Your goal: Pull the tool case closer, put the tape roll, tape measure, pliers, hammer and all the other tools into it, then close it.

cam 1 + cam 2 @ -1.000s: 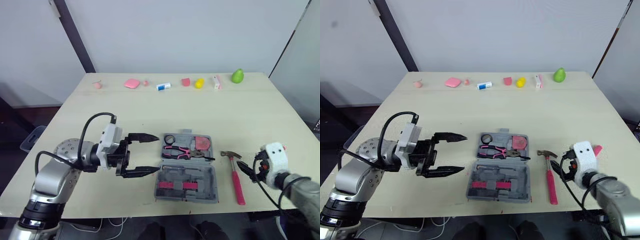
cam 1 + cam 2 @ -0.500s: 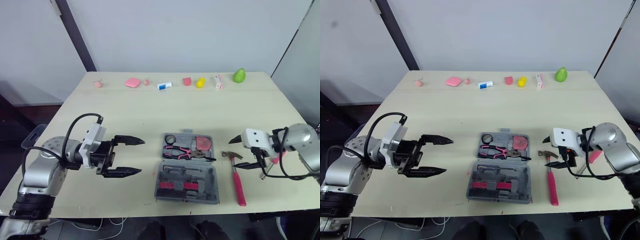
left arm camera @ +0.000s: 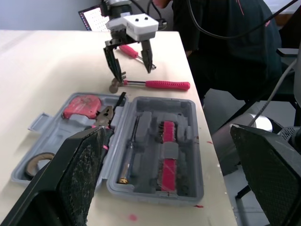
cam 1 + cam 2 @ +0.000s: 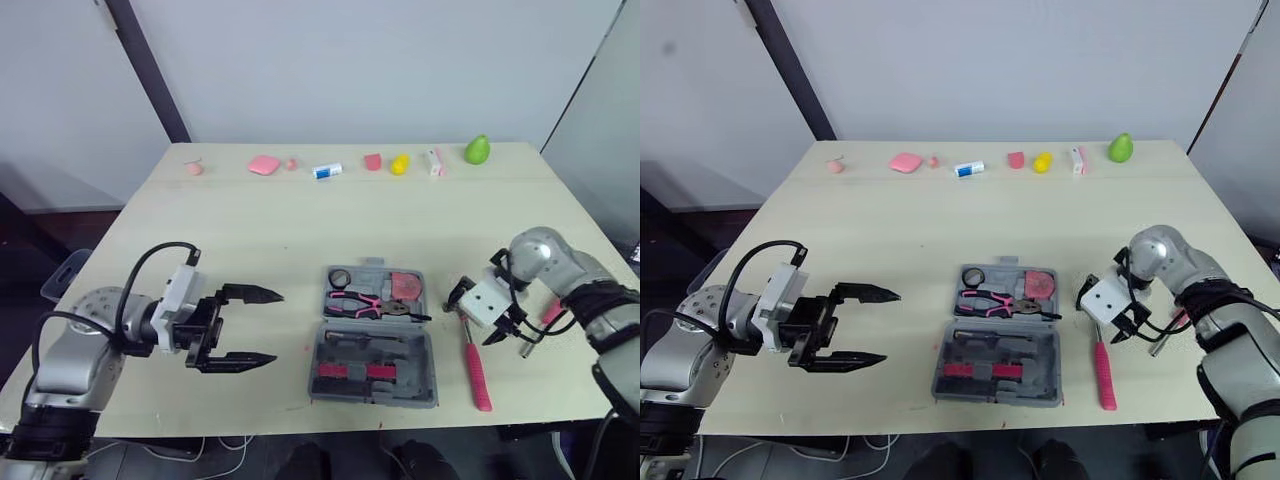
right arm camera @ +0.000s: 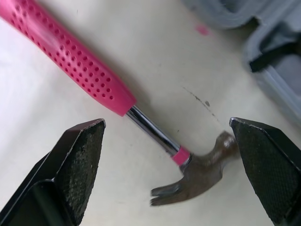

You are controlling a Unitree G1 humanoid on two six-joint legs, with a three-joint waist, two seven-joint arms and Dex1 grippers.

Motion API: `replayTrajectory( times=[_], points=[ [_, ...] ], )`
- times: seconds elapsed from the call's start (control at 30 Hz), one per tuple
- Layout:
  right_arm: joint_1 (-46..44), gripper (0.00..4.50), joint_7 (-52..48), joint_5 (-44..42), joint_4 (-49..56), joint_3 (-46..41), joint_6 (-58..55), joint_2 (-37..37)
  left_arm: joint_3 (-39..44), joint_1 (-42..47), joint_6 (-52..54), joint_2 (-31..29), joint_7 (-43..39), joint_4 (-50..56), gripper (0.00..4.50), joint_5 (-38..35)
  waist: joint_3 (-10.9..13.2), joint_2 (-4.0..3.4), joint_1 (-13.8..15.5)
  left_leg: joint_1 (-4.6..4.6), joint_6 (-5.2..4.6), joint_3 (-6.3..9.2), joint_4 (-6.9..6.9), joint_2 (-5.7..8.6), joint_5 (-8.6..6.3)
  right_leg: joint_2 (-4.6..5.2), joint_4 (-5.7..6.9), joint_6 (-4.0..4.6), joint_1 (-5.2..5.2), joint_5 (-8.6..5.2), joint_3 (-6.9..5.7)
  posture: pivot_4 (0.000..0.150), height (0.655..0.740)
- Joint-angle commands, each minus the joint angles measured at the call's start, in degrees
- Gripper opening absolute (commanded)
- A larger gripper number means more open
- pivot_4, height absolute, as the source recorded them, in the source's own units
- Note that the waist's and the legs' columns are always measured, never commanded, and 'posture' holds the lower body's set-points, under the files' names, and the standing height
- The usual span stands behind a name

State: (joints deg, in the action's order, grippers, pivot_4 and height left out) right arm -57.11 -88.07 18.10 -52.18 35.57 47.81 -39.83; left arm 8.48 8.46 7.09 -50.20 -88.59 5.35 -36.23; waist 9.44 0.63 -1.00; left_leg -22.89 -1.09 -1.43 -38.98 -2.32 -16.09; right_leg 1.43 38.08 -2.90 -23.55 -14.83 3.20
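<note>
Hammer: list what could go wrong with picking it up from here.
The right gripper, open, sits over the hammer at its thin neck by the head; gripped there, the handle may swing or slip.
The handle's end lies near the front edge of the table; a nudge could push it off.
The tool case sits close beside the head; a finger may bump it.

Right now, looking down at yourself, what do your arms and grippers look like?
The left gripper and right gripper match: a white boxy block carrying two black fingers that taper to points, grainy on the inner face. The right one's block has two small dark dots. Both arms are rounded silver-grey metal, with black cables looping along them.
</note>
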Motion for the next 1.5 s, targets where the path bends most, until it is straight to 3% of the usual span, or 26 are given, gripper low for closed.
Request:
replayTrajectory(
  times=[0.03,0.37,0.4,0.47,0.5,0.53,0.6,0.77,0.9,1.0,1.13,1.23,1.5],
  points=[
    [-3.33,4.48,3.49,4.65,-4.75,1.38,5.09,1.15,1.79,-0.7,-0.66,-0.62,-0.8,2.49,4.5,-0.84,0.01,-0.02,-0.05,0.0,0.01,-0.01,-0.01,0.0,0.0,0.01,0.01,0.0,0.0,0.0,0.0,0.15,0.74],
    [-7.12,4.48,16.2,17.55,-12.03,6.8,9.68,4.6,2.53,-2.55,-0.97,0.0,1.18,4.41,4.5,-0.5,0.03,-0.05,-0.83,0.04,0.04,-0.01,-0.1,0.01,0.02,0.01,0.18,0.01,0.0,0.0,0.01,0.15,0.74],
    [-7.69,3.96,19.04,19.95,-12.42,7.97,10.16,4.7,2.63,-2.51,-1.09,0.01,1.36,4.33,4.5,-0.33,0.03,-0.05,-0.86,0.06,0.03,-0.01,-0.17,0.02,0.02,0.02,0.29,0.01,0.0,0.0,0.01,0.15,0.74],
    [-8.03,3.78,22.51,22.31,-13.04,9.02,10.42,5.18,2.83,-2.23,-1.37,0.01,1.67,3.98,4.5,-0.03,0.02,-0.03,-1.31,0.06,0.02,0.01,-0.21,0.03,0.02,0.02,0.36,0.01,0.0,-0.01,0.0,0.15,0.74],
    [-8.12,3.03,23.41,22.95,-13.25,9.28,10.59,5.3,2.78,-2.09,-1.41,0.06,1.78,3.94,4.5,0.04,0.02,-0.03,-1.34,0.17,0.03,0.0,-0.27,0.06,0.02,0.03,0.59,0.02,0.0,-0.01,0.04,0.15,0.74],
    [-8.33,2.87,24.4,23.63,-13.76,9.59,10.97,5.46,2.68,-2.02,-1.46,0.1,1.82,3.95,4.5,0.07,0.01,-0.02,-1.4,0.19,0.03,0.0,-0.29,0.06,0.02,0.03,0.63,0.02,0.0,-0.01,0.04,0.15,0.74],
    [-8.68,1.9,25.8,24.54,-14.39,9.88,11.91,5.52,2.12,-1.84,-1.58,0.49,1.95,4.11,4.5,0.16,0.01,-0.01,-1.54,0.27,0.05,-0.01,-0.35,0.07,0.03,0.03,0.76,0.05,0.02,0.0,0.09,0.15,0.74],
    [-9.93,0.06,24.95,23.5,-14.88,8.8,15.16,4.06,1.28,-1.3,-1.67,1.5,2.34,4.43,4.5,0.2,0.02,-0.03,-1.59,0.46,0.16,-0.05,-0.35,0.03,0.13,-0.08,0.85,0.15,0.05,0.06,0.21,0.15,0.74],
    [-10.5,0.02,20.09,19.45,-14.38,7.07,17.86,1.69,0.69,-0.81,-1.86,1.92,2.44,4.34,4.5,0.38,0.07,-0.09,-1.47,0.4,0.17,-0.04,-0.3,0.02,0.13,-0.09,0.84,0.15,0.01,0.06,0.23,0.15,0.74],
    [-9.63,0.02,12.15,11.45,-11.38,4.37,17.78,-1.26,0.25,0.08,-1.74,2.27,2.44,4.44,4.5,0.3,0.15,-0.14,-1.33,0.23,0.17,-0.02,-0.28,0.02,0.13,-0.06,0.74,0.15,-0.09,0.06,0.17,0.15,0.74],
    [-0.9,0.02,-2.36,-8.7,5.62,-4.69,-3.31,-7.41,0.21,0.57,-1.19,2.58,2.82,5.09,4.5,-0.21,0.23,-0.21,-1.23,0.12,0.17,0.12,-0.27,-0.02,0.12,0.01,0.68,0.15,-0.08,0.06,0.01,0.15,0.74],
    [9.26,0.02,-4.4,-20.37,24.98,-10.19,-27.75,-15.07,-0.08,0.58,-1.07,2.95,2.82,5.22,4.5,-0.29,0.25,-0.25,-1.04,0.12,0.16,0.2,-0.25,-0.07,0.12,0.11,0.74,0.22,-0.07,0.02,-0.12,0.15,0.74],
    [31.27,0.02,16.22,-31.2,60.9,-28.26,-85.44,-19.47,-1.89,1.87,-0.98,4.13,2.33,4.47,4.5,-0.01,0.25,-0.25,-0.8,0.14,0.16,0.2,-0.31,0.05,0.12,0.06,0.82,0.23,-0.06,0.0,-0.14,0.15,0.74]
  ],
)
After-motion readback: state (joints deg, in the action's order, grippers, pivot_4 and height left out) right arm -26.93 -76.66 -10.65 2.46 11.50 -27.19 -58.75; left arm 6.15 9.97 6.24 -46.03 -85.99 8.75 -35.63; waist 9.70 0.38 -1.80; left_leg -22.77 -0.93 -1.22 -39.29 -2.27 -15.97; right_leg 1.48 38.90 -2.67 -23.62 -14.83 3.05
